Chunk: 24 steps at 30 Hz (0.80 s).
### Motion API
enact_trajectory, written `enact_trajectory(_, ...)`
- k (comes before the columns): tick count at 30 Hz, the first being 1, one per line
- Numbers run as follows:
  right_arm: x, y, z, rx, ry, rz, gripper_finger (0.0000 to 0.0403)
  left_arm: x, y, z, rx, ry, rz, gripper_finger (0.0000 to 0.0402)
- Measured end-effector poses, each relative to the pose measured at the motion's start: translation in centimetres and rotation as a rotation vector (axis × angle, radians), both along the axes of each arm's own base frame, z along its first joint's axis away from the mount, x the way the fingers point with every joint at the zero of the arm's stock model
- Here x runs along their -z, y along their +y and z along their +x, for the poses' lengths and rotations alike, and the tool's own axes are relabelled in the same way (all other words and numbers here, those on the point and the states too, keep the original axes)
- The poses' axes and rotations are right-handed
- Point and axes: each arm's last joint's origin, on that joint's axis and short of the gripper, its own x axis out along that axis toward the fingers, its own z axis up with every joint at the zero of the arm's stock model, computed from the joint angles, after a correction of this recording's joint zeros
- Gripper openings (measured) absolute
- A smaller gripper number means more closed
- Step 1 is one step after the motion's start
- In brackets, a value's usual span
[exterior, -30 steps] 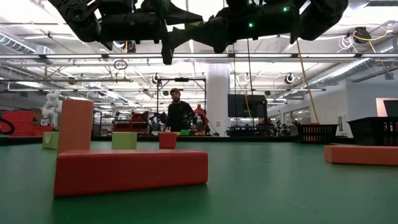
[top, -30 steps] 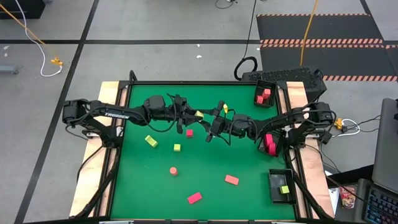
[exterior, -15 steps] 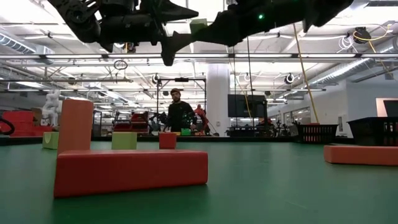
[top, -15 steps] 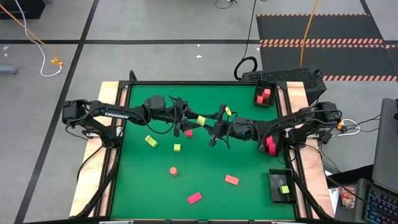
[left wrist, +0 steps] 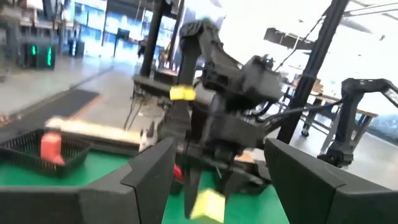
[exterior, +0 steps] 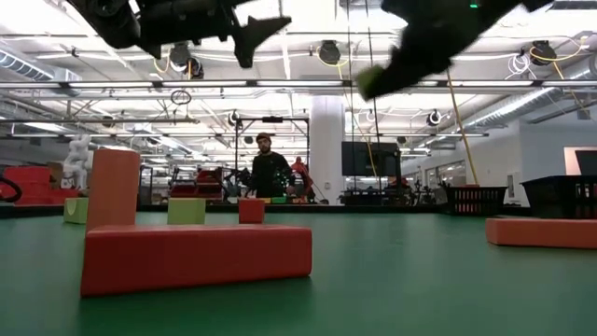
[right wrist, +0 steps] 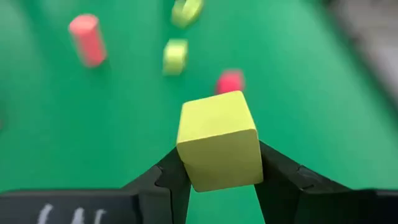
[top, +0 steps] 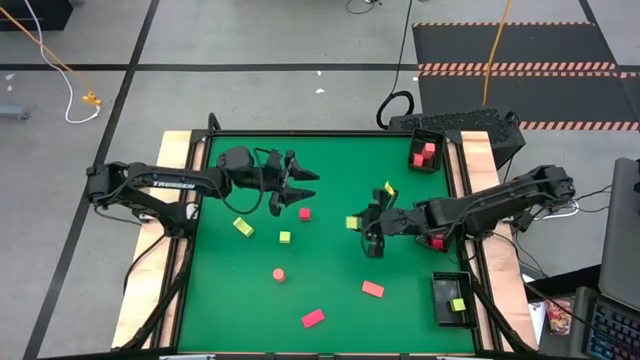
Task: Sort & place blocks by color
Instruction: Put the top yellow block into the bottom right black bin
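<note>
High view: the left gripper [top: 305, 188] hovers over the far-left part of the green table [top: 330, 160], its two fingers spread apart and empty, with a small pink-red cube [top: 305, 213] just beside them. The right gripper [top: 356, 223] reaches to mid-table, clamped on a small yellow-green cube [top: 352, 222]. Loose on the green lie a yellow-green oblong brick [top: 243, 227], a small yellow-green cube [top: 285, 237], a pink-red round piece [top: 279, 274] and two pink-red oblong bricks [top: 372, 289] [top: 313, 318]. A black tray at the far right corner [top: 427, 153] holds pink-red pieces; a black tray at the near right edge [top: 452, 300] holds a yellow-green one.

Low view: both arms hang above the table; a pink-red brick [exterior: 196, 257] lies close, with a person [exterior: 269, 172] standing in the room behind.

Left wrist view: its own dark fingers [left wrist: 152, 171] stand wide apart, facing the other arm, which carries the yellow-green cube [left wrist: 208, 204].

Right wrist view: the fingers [right wrist: 165, 177] pinch the yellow-green cube [right wrist: 217, 140] on both sides, above the table.
</note>
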Motion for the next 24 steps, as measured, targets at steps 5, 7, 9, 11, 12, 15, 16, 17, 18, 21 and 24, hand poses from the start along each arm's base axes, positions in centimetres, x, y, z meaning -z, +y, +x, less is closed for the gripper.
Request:
enact_trajectory(5, -0.4, 1.1, -2.7, 0.03, 0.145, 0.365, 0.013, -1.3, 0.2, -1.1, -0.02, -0.044, 0.036, 0.025)
enact_trajectory(7, -0.3, 1.8, -3.6, 0.042, 0.234, 0.511, 0.013, -2.0, 0.5, -1.7, -0.037, -0.067, 0.041, 0.025)
enact_trajectory(9, -0.3, 2.5, -4.6, 0.049, 0.327, 0.646, 0.013, -2.5, 0.7, -2.2, -0.052, -0.078, 0.038, 0.025)
enact_trajectory(11, -0.2, 3.1, -5.4, 0.069, 0.445, 0.791, 0.013, -3.0, 1.1, -2.8, -0.071, -0.09, 0.042, 0.025)
enact_trajectory(12, -0.2, 3.4, -5.8, 0.091, 0.513, 0.864, 0.013, -3.2, 1.2, -3.1, -0.08, -0.097, 0.044, 0.025)
enact_trajectory(15, -0.2, 4.1, -7.1, 0.208, 0.741, 1.08, 0.013, -3.7, 1.5, -3.7, -0.1, -0.113, 0.049, 0.025)
enact_trajectory(16, -0.3, 4.3, -7.5, 0.249, 0.816, 1.146, 0.013, -3.9, 1.6, -3.9, -0.105, -0.115, 0.05, 0.025)
enact_trajectory(17, -0.3, 4.6, -8.0, 0.295, 0.896, 1.195, 0.013, -4.0, 1.6, -4.0, -0.108, -0.119, 0.051, 0.025)
enact_trajectory(18, -0.4, 4.8, -8.6, 0.35, 0.972, 1.228, 0.013, -4.0, 1.6, -4.1, -0.109, -0.121, 0.052, 0.025)
enact_trajectory(21, -0.5, 5.2, -10.1, 0.499, 1.176, 1.271, 0.013, -4.0, 1.7, -4.1, -0.109, -0.109, 0.04, 0.025)
enact_trajectory(24, -0.2, 5.2, -11.4, 0.636, 1.302, 1.224, 0.013, -3.9, 1.6, -4.1, -0.107, -0.097, 0.036, 0.025)
